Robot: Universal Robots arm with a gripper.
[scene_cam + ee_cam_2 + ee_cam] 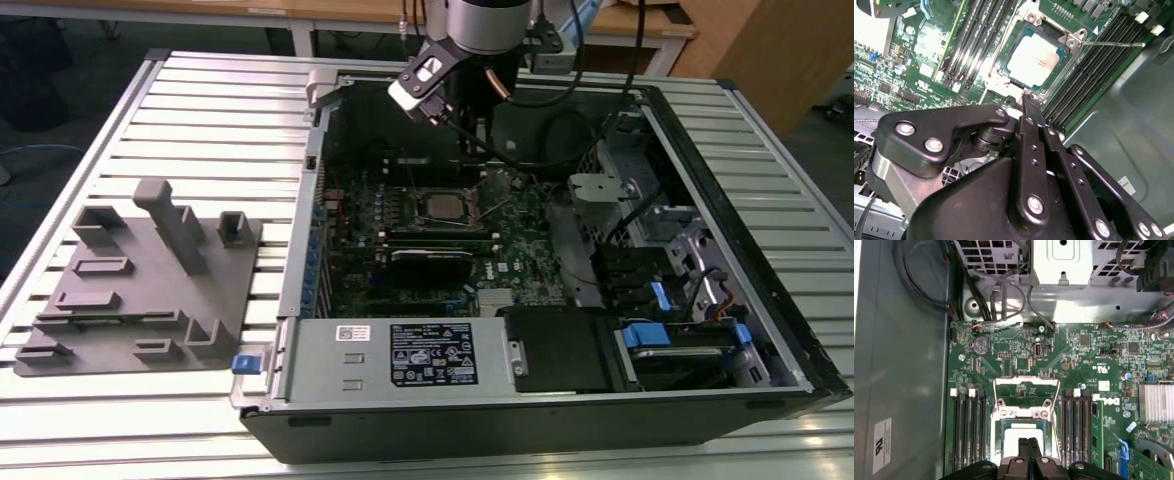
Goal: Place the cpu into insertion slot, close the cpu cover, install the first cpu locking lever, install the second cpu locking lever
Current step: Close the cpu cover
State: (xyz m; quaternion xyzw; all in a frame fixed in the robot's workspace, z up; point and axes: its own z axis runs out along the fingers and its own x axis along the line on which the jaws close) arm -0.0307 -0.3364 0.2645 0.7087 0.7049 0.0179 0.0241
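The cpu (1035,57) lies flat in the insertion slot (1070,41), its pale metal top facing up; it also shows in the first wrist view (1021,432) and the exterior view (443,207). The cpu cover (1026,381) is a silvery frame tipped back open from its hinge, with green board showing through its window. A thin locking lever (1109,44) sticks out sideways from the slot's corner. My gripper (1030,102) is shut with nothing between its fingers, and its tip (1029,444) hovers at the slot's near edge, beside the cpu.
Long black memory slots (1076,425) flank the socket on both sides. A finned heat sink (1156,402) sits on the board. Cables (561,130) and a drive cage (667,260) crowd the exterior view's right. A grey fixture (147,280) lies on the table outside the case.
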